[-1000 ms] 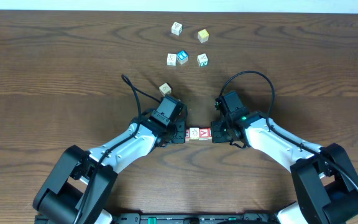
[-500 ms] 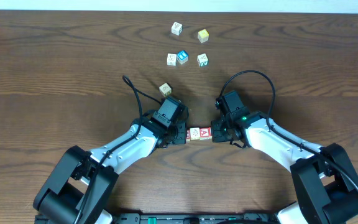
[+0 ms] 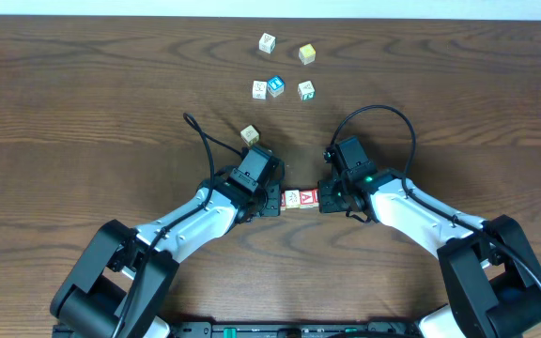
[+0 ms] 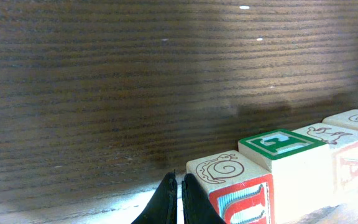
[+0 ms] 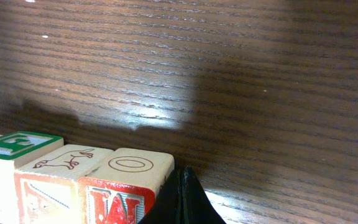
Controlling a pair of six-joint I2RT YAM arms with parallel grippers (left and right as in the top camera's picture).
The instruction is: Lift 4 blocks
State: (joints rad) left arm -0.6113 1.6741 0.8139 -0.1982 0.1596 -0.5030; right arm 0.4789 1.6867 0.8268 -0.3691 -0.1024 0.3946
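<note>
I am at the squeeze-and-raise step. The row of four small wooden alphabet cubes [image 3: 301, 199] lies end to end at the middle of the dark wooden table [image 3: 83, 103]. My left gripper [image 3: 276, 200] butts against one end and my right gripper [image 3: 323, 199] against the other. Both have their fingers drawn together with nothing between them, so the row is clamped only by the two arms pushing inward. From the left wrist I see the end cube with a snail on top and a red U [image 4: 229, 171] just beside my closed tips. From the right wrist, the end cube with an O on top and a red W [image 5: 129, 168] sits against the other tips. I cannot tell whether the row is clear of the wood yet. I judge that the next move calls for both arms to rise together at equal pressure, since any slack or skew could buckle the row. A pale wooden cube [image 3: 249, 134] lies near my left arm, and five loose cubes [image 3: 275, 85] sit well apart; nothing blocks a straight lift.
</note>
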